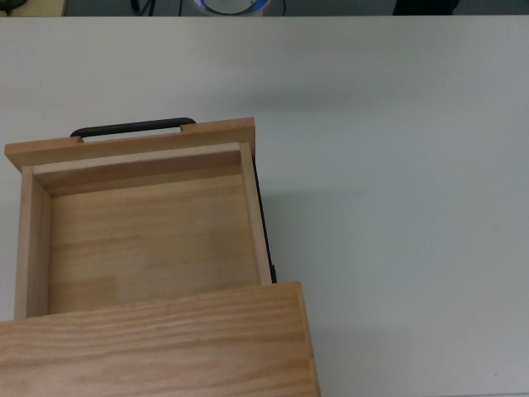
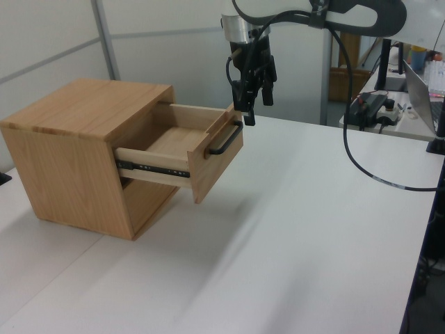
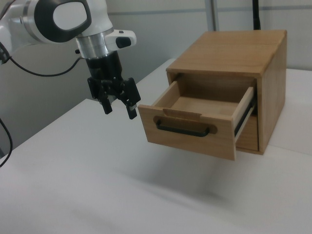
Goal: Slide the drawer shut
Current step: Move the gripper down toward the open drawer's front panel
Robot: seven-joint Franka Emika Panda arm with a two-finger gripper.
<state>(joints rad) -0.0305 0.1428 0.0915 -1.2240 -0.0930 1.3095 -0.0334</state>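
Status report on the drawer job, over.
Gripper open, off the drawer. Drawer pulled out of cabinet, empty. Nothing in the way.

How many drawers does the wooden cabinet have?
1: the light pine drawer with a black bar handle, pulled out of the wooden cabinet. No other drawer shows.

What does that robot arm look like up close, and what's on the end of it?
The arm has rounded white shells with black joint sections and a silver metal wrist ring. At its tip sits a black two-finger gripper. A thin black cable loops from the arm.
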